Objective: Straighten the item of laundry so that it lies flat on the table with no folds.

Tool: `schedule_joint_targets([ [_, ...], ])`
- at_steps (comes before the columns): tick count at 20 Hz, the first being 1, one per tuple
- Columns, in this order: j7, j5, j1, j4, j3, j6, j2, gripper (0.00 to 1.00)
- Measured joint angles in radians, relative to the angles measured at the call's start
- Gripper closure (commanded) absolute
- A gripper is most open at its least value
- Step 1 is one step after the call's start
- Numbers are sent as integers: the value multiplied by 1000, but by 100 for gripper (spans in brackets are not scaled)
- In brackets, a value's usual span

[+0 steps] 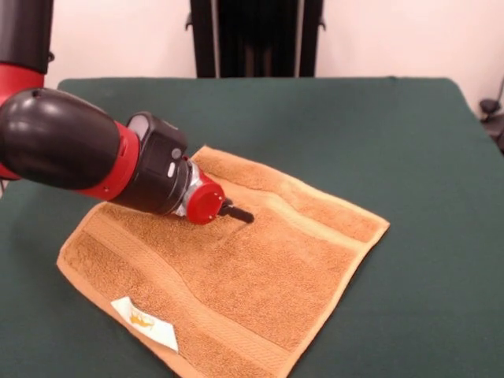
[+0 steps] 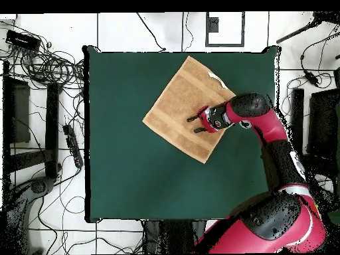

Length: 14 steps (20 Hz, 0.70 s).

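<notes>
Now, from the left in the front view, the arm (image 1: 71, 150) reaches in low over the towel (image 1: 236, 276), its gripper (image 1: 240, 213) pointing right above the towel's middle. Overhead, two dark fingers (image 2: 193, 119) stand apart, so the claw is open and holds nothing. Whether the tips touch the cloth is unclear. The towel lies spread, turned like a diamond, on the table (image 1: 409, 157), with a shallow wrinkle near the gripper and its white tag (image 1: 146, 321) at the near left edge
</notes>
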Motion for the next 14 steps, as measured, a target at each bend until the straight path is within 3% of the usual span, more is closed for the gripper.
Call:
schedule_joint_targets([
  [14, 0, -1, 41, 1, -52, 87, 12, 0],
])
